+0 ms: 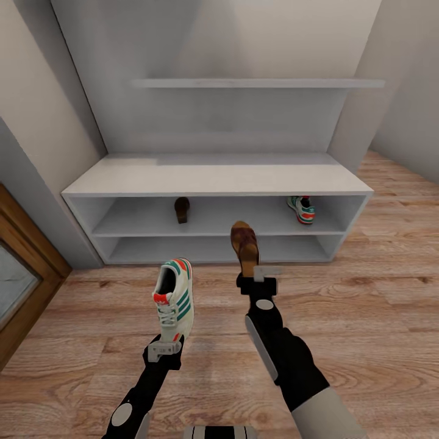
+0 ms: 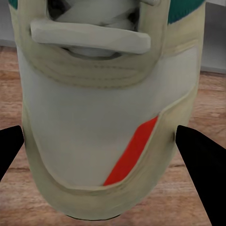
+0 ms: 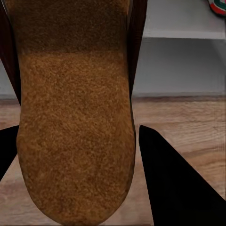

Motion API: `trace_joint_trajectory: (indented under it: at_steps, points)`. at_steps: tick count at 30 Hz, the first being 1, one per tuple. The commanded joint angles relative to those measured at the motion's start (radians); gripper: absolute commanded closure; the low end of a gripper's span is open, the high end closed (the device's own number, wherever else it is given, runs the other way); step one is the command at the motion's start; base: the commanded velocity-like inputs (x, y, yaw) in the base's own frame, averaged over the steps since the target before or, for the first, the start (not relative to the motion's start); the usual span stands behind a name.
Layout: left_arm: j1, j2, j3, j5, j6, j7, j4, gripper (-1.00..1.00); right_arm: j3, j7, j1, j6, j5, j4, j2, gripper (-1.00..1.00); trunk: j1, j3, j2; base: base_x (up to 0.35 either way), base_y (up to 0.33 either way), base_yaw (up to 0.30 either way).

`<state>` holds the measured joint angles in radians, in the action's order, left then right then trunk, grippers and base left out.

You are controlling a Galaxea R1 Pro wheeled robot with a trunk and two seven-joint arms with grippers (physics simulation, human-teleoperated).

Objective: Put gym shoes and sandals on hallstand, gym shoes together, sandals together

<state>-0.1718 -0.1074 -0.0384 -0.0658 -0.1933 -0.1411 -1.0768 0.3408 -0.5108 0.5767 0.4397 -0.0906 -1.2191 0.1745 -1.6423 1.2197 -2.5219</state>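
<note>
My left gripper is shut on the toe end of a white gym shoe with green stripes, held above the corridor floor; the shoe sits between both dark fingers. A brown sandal rises from my right gripper, which is shut on its heel; its tan footbed is close in the right wrist view. The grey hallstand stands ahead. On its upper shelf lie another sandal left of centre and another gym shoe at the right, whose tip also shows past the held sandal.
A thin floating wall shelf hangs above the rack. A wooden door frame is at the left, walls close in on both sides. The rack's lower shelf lies behind the held sandal.
</note>
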Motion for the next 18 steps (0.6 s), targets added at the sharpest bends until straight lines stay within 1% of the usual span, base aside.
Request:
trace_joint_trajectory:
  at_steps: [1,4,5,8,14,18]
  points:
    - [0.0,0.0,0.0,0.0,0.0,0.0,0.0,1.0,0.007,-0.004,0.002,0.001,-0.018,0.0,0.0,1.0,0.0,0.0,0.0,0.0,0.0,0.0]
    - [0.0,0.0,0.0,0.0,0.0,0.0,0.0,1.0,0.024,-0.013,0.008,0.006,-0.054,0.0,0.0,1.0,0.0,0.0,0.0,0.0,0.0,0.0]
    - [0.0,0.0,0.0,0.0,0.0,0.0,0.0,1.0,0.024,-0.013,0.008,0.006,-0.054,0.0,0.0,1.0,0.0,0.0,0.0,0.0,0.0,0.0]
    - [0.0,0.0,0.0,0.0,0.0,0.0,0.0,1.0,0.038,-0.021,0.013,0.008,-0.073,0.003,0.0,1.0,0.0,0.0,0.0,0.0,0.0,0.0]
    - [0.0,0.0,0.0,0.001,0.0,0.0,0.0,1.0,0.055,-0.027,0.018,0.01,-0.085,0.009,0.0,1.0,0.0,0.0,0.0,0.0,0.0,0.0]
    - [0.0,0.0,0.0,0.001,0.0,0.0,0.0,1.0,0.062,-0.029,0.03,0.011,-0.091,0.03,0.0,1.0,0.0,0.0,0.0,0.0,0.0,0.0]
